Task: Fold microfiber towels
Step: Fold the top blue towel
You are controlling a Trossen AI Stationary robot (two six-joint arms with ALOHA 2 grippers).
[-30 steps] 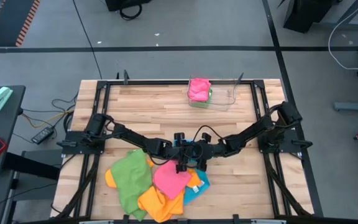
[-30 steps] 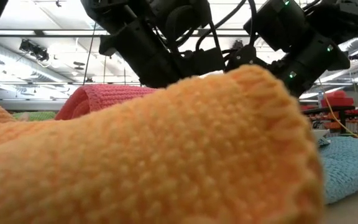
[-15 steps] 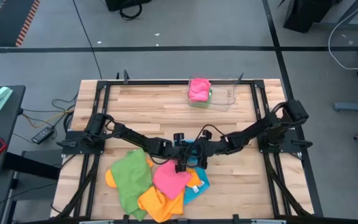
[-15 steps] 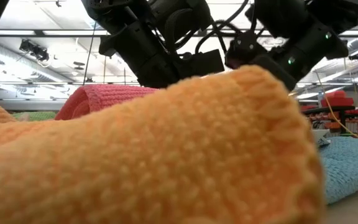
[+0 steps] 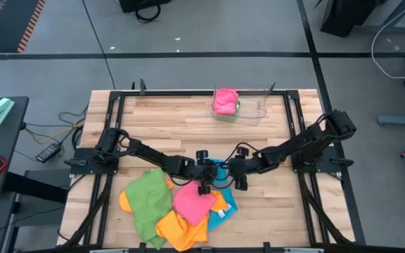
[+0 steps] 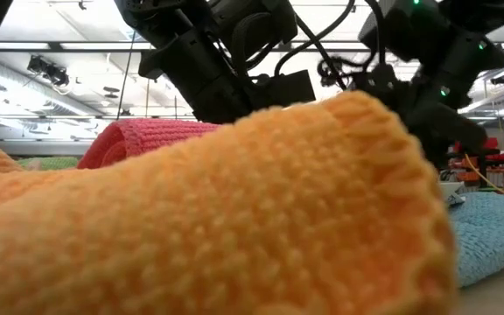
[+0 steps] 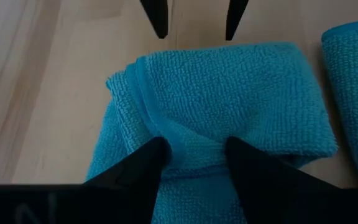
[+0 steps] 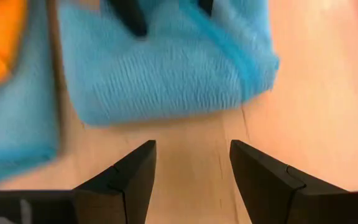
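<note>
At the lower left of the high view lies a heap of towels on the counter (image 5: 160, 119): the green towel (image 5: 148, 199), the orange towel (image 5: 176, 229) and the pink towel (image 5: 194, 201). In the middle, the left tool (image 5: 203, 184) is over the folded blue towel (image 7: 229, 112); its fingers (image 7: 148, 163) stand part open and have closed in a little since a second ago. A second blue towel (image 5: 223, 211) peeks out under the pink one.

Just to the right, the right tool (image 5: 242, 180) has moved away toward the right. Its jaws stand wide with nothing in them, over bare wood beside the blue cloth. Neither tool now holds the blue towel.

At the upper middle, a clear tray (image 5: 248, 111) holds one more pink towel (image 5: 225, 100).
</note>
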